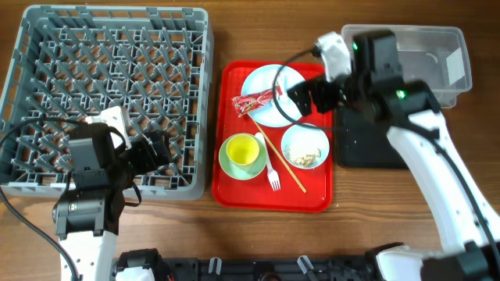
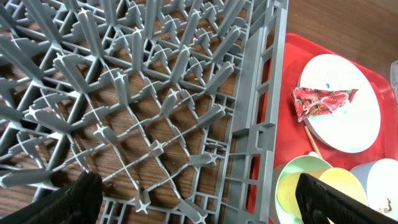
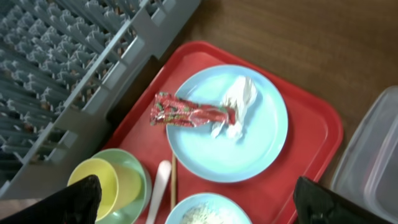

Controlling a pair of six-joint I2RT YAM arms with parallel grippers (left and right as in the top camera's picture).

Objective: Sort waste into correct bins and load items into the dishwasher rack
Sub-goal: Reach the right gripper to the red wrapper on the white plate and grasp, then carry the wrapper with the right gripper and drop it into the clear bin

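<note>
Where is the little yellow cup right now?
In the overhead view, the yellow cup sits inside the pale green bowl at the red tray's near-left corner, just left of the white fork and close to the grey rack.

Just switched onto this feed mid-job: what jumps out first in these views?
The bright red serving tray at table centre grabs the eye, crowded with dishes. On its white plate, at the tray's top end in the overhead view, lies a red snack wrapper. Left of the tray, the big grey dishwasher rack shows no dishes in it.
</note>
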